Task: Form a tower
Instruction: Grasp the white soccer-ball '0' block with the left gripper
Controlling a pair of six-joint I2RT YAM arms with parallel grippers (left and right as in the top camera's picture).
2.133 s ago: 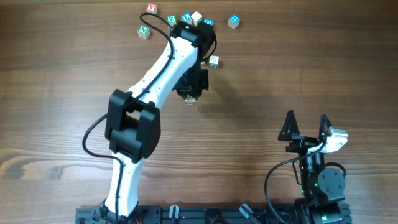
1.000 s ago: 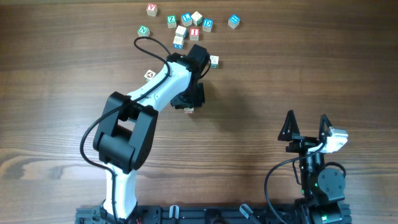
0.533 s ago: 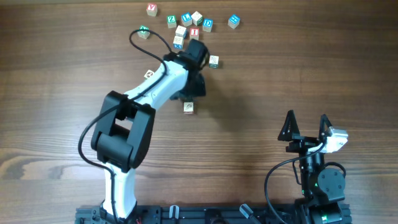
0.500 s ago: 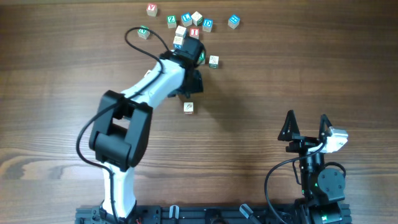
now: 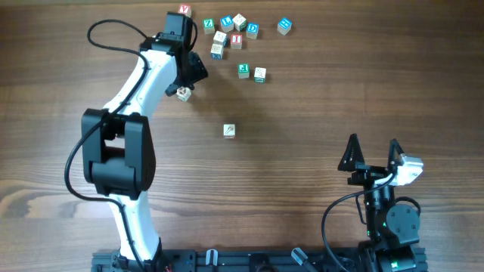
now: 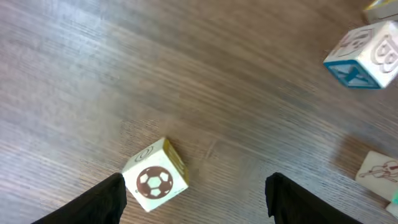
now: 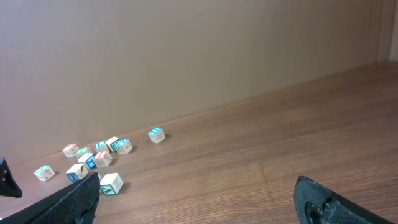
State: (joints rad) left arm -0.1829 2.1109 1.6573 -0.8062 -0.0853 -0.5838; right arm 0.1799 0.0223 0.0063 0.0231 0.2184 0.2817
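one gap: tower lies right of left gripper, nearer the robot.
jaws: wide apart, empty.
nearer arm: left.

Look at the table: you see dark brown wood, its long grain running left to right across the whole overhead view, with paler streaks and a knot-like swirl toward its near left corner. Along the table's near edge you find a black rail. Behind the table's far edge, in the right wrist view, a plain matte beige-brown wall rises, with a vertical seam near its right end. Light falls soft and even on the table, and its shadows are faint.
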